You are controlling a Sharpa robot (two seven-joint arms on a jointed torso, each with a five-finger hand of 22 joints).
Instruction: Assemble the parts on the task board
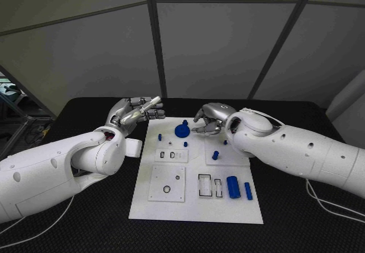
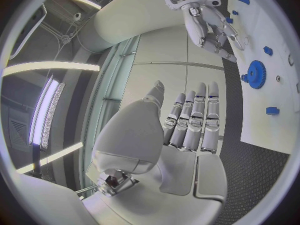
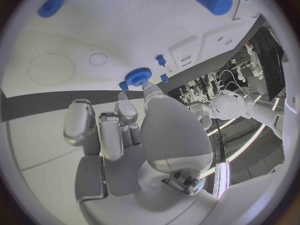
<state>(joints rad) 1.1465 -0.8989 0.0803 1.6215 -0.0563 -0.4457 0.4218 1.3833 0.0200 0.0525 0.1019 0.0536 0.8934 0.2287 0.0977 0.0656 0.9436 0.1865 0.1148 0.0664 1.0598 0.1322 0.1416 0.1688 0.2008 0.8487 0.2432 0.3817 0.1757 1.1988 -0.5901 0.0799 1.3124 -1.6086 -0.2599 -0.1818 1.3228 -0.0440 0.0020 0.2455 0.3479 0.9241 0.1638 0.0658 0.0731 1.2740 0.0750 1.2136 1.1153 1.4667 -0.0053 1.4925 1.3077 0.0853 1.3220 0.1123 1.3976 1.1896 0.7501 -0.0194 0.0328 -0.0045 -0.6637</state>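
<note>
Plastic is what you are dealing with: the blue gear (image 1: 182, 129) looks like a small, light, rigid toothed disc with a raised hub, so judge it as stiff and unlikely to deform, but slick enough to skate on the smooth white task board (image 1: 152, 208) if you nudge it sideways. Your best hold is probably the hub or two opposite points on the toothed rim, pinched from above; the teeth should give the fingers some bite.

The gear sits near the far edge of the task board. Just beside it, on the side toward the right arm, you have the right robot hand (image 1: 210, 119), its fingers curled downward close to the gear; in the right wrist view the fingertips hang just short of the gear (image 3: 137, 77), and you cannot tell for certain whether they touch it. It appears to hold nothing.

On the gear's other side, off the board's far corner and raised above the tabletop (image 1: 76, 226), the left robot hand (image 1: 137, 112) is held with fingers extended and side by side, gripping nothing.

Nearer the robot than the gear, small blue pegs (image 1: 215, 155) stand mid-board, and two blue cylinders (image 1: 233, 186) lie at the near end.
</note>
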